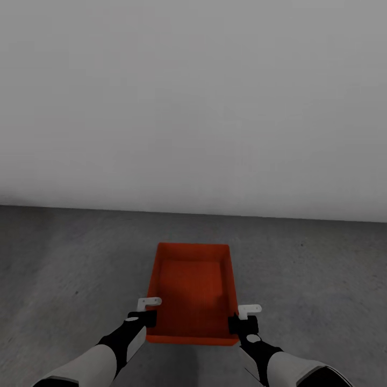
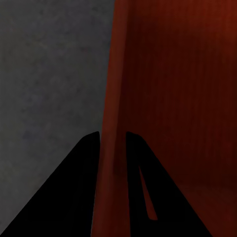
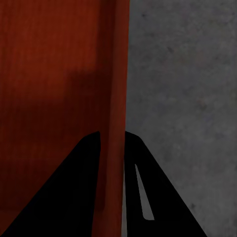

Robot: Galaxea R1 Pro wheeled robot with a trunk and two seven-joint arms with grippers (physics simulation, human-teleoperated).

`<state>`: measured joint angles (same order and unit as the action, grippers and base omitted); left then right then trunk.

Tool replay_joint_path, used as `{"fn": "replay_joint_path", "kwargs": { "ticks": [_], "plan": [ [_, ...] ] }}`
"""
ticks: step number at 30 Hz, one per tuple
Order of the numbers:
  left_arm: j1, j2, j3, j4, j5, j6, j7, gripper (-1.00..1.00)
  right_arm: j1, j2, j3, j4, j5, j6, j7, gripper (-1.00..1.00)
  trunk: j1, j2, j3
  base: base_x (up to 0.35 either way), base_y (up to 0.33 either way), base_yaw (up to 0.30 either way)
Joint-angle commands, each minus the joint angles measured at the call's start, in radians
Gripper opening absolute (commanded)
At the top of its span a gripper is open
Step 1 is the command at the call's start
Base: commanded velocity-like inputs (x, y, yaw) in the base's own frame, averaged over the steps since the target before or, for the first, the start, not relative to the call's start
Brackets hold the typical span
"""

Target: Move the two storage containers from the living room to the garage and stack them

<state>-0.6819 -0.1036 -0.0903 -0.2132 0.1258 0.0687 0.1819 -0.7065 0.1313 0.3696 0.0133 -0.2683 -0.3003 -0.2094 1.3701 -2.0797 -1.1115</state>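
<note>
Head view: one orange-red box (image 1: 194,293) sits low and centred, over the dark grey concrete floor (image 1: 70,258), short of a plain pale grey wall (image 1: 193,102). Whether it rests on the floor or hangs above it cannot be told. The left gripper (image 1: 146,312) pinches the box's left wall near the near corner; the right gripper (image 1: 244,317) pinches the right wall opposite.

Left wrist view: left gripper (image 2: 112,148), two dark fingers (image 2: 86,163) straddle the upright red wall, jaws closed on it. Box interior to one side, floor to the other.

Right wrist view: right gripper (image 3: 112,148), same arrangement; jaws closed on the red wall of the box (image 3: 49,98), concrete floor (image 3: 182,98) outside.
</note>
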Motion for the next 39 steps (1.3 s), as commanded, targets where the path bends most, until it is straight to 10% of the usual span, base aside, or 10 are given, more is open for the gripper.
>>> {"fn": "replay_joint_path", "kwargs": {
  "ticks": [1, 9, 10, 11, 39],
  "plan": [
    [-0.001, 0.007, 0.015, -0.007, 0.002, 0.006, 0.011, -1.0, 0.0, 0.0, -0.017, 0.004, -0.013, -0.003, -0.002, -1.0, 0.0, 0.0, -0.001, 0.0, 0.0, 0.0],
    [-0.001, 0.007, 0.015, -0.009, 0.002, 0.006, 0.012, -1.0, 0.0, 0.001, -0.017, 0.004, -0.012, -0.002, -0.002, -1.0, 0.0, 0.0, -0.001, 0.0, 0.0, 0.0],
    [-0.001, 0.007, 0.015, -0.009, 0.002, 0.006, 0.012, -1.0, 0.0, 0.001, -0.017, 0.004, -0.012, -0.002, -0.002, 1.0, 0.0, 0.0, -0.001, 0.0, 0.0, 0.0],
    [-0.001, 0.007, 0.015, -0.009, 0.002, 0.006, 0.012, 1.0, 0.0, 0.001, -0.017, 0.004, -0.012, -0.003, -0.002, 1.0, 0.0, 0.0, -0.001, 0.0, 0.0, 0.0],
    [-0.001, 0.009, 0.018, -0.009, 0.003, 0.006, 0.013, 1.0, 0.0, 0.001, -0.017, 0.004, -0.012, -0.003, -0.002, 1.0, 0.0, 0.0, -0.001, 0.0, 0.0, 0.0]
  ]
}}
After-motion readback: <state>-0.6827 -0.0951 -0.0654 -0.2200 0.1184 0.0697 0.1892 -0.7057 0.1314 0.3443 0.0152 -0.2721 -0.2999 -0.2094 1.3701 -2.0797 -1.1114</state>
